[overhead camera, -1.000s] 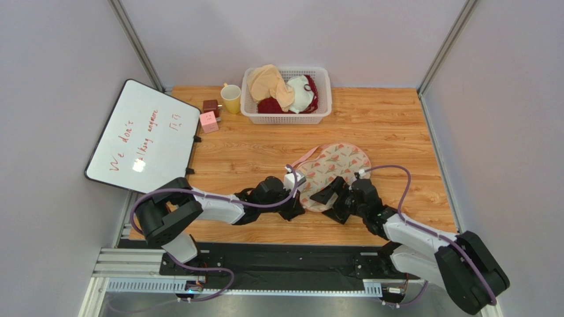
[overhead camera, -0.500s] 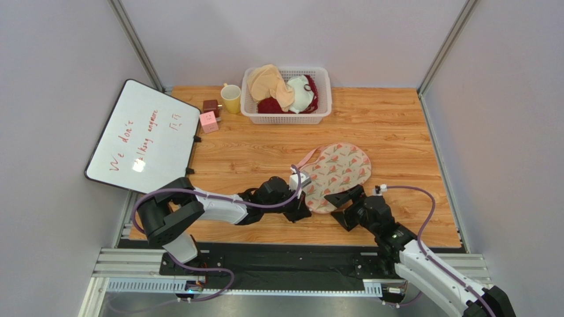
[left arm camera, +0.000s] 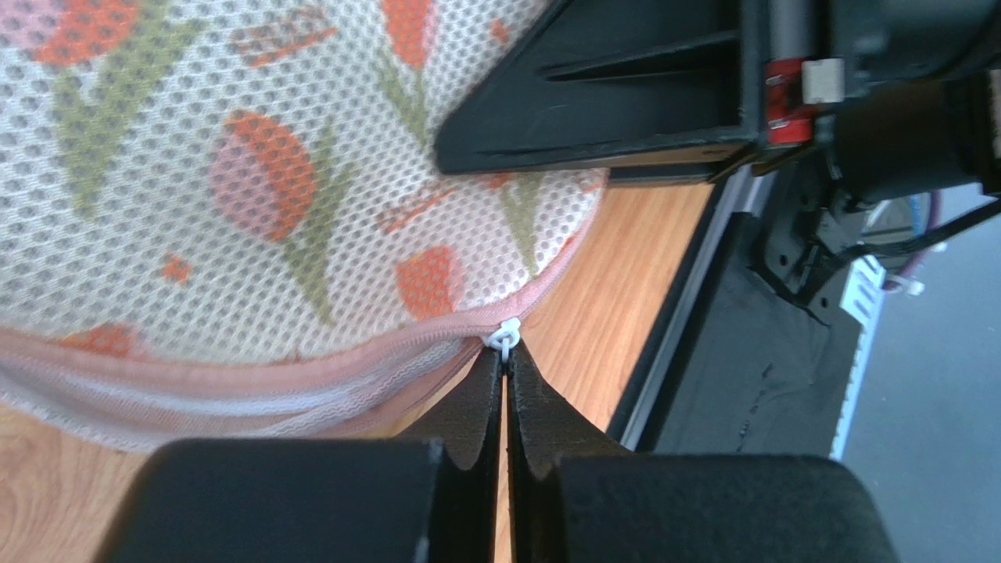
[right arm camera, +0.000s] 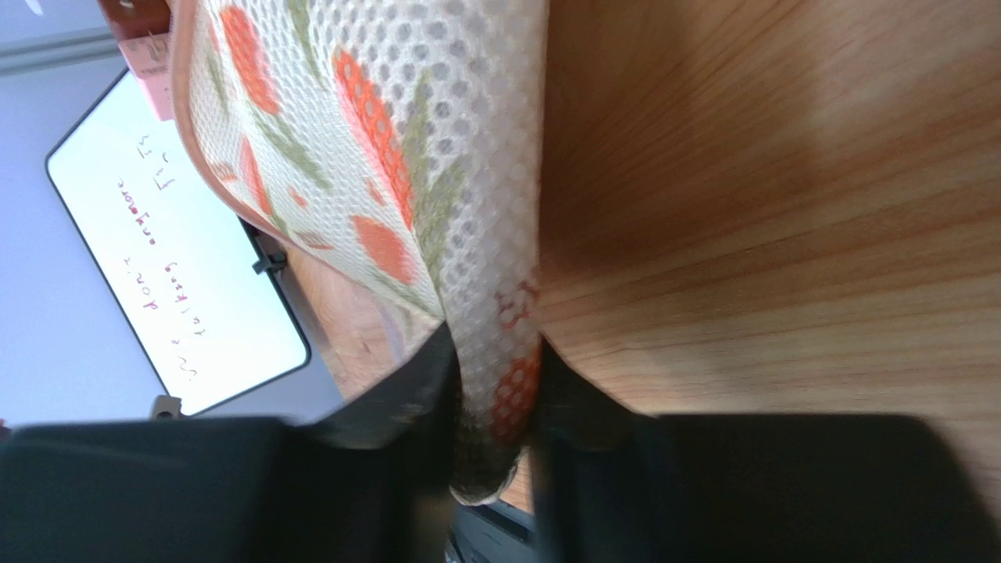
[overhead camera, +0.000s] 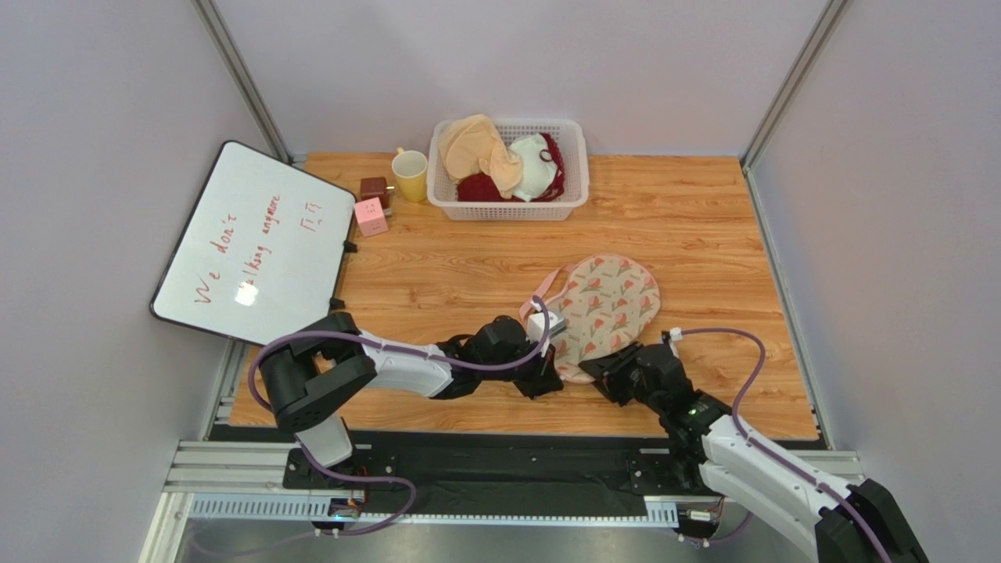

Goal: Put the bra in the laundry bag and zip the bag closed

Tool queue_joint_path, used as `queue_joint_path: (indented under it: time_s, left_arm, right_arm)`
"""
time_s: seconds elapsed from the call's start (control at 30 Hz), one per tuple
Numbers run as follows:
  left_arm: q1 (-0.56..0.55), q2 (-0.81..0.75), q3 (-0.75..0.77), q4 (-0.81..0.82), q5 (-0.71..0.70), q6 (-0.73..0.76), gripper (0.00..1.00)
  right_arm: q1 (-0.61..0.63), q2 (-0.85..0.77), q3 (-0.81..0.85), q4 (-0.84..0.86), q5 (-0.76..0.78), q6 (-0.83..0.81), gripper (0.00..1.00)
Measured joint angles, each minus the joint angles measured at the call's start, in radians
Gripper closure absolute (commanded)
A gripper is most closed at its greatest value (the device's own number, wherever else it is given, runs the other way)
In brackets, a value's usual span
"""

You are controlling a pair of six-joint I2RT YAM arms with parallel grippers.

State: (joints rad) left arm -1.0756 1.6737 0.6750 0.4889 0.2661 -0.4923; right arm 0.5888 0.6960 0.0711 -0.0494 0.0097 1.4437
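The wooden table (overhead camera: 705, 223) carries, right of centre, the flat peanut-shaped cream mesh laundry bag (overhead camera: 602, 303) with pink-red prints. The right gripper (right arm camera: 494, 422) pinches the bag's near edge between its fingers. Just left of it, the left gripper (left arm camera: 508, 375) has its fingers pressed together on the small white zipper pull (left arm camera: 505, 338).
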Motion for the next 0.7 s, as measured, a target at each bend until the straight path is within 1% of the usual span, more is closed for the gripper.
queue_joint_path:
  time_s: [0.03,0.07,0.1,0.23,0.33,0.43,0.53,0.57,0.7]
  left_arm:
    - [0.000,0.004,0.006,-0.016,-0.010,0.000,1.00]
    - [-0.001,0.006,0.012,-0.031,-0.022,0.002,1.00]
    - [-0.002,0.009,0.023,-0.055,-0.041,0.003,1.00]
    - [-0.002,0.012,0.062,-0.135,-0.099,0.012,1.00]
    - [0.023,0.012,0.071,-0.178,-0.117,0.016,1.00]
    - [0.069,0.010,0.063,-0.213,-0.119,0.017,1.00]
    - [0.101,-0.014,0.024,-0.233,-0.116,0.018,1.00]
    - [0.104,-0.030,0.006,-0.238,-0.111,0.018,1.00]
    - [0.089,-0.092,-0.053,-0.246,-0.100,0.013,1.00]
  right_arm:
    - [0.000,-0.004,0.000,-0.002,0.004,-0.006,0.87]
    - [0.000,-0.010,0.001,-0.005,0.008,-0.006,0.98]
    - [-0.002,-0.016,0.001,-0.006,0.009,-0.010,1.00]
    - [-0.059,-0.036,0.001,-0.017,-0.031,-0.062,1.00]
    - [-0.142,-0.034,0.002,-0.015,-0.115,-0.135,1.00]
    - [-0.237,0.004,0.016,-0.006,-0.223,-0.229,1.00]
    - [-0.307,0.114,0.061,0.004,-0.338,-0.342,1.00]
    - [-0.319,0.174,0.083,0.016,-0.383,-0.388,1.00]
    - [-0.331,0.345,0.172,0.035,-0.500,-0.531,1.00]
